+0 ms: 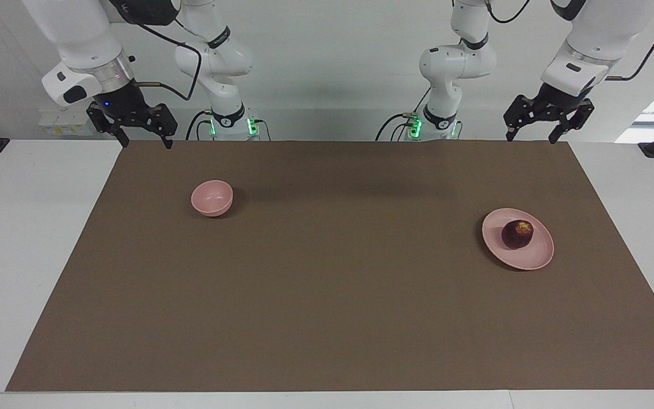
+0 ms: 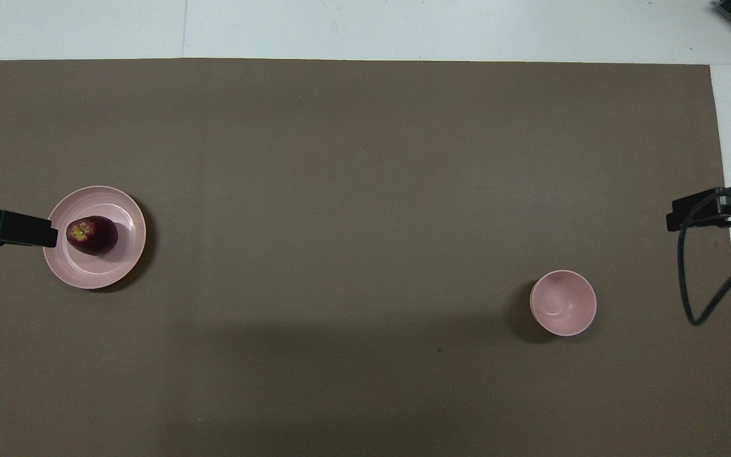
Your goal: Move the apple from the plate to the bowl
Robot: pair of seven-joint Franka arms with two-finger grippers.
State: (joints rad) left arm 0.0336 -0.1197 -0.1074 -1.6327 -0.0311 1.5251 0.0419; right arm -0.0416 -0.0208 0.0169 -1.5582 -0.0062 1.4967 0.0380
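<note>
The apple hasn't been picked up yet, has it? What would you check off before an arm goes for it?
1. Apple resting on the plate, untouched: ok.
2. Bowl upright with nothing in it, at the right arm's end of the table: ok.
3. Left gripper open, holding nothing, raised at the mat's edge at the plate's end: ok.
4. Right gripper open, holding nothing, waiting at the bowl's end: ok.
5. No other object on the mat between plate and bowl: ok.
</note>
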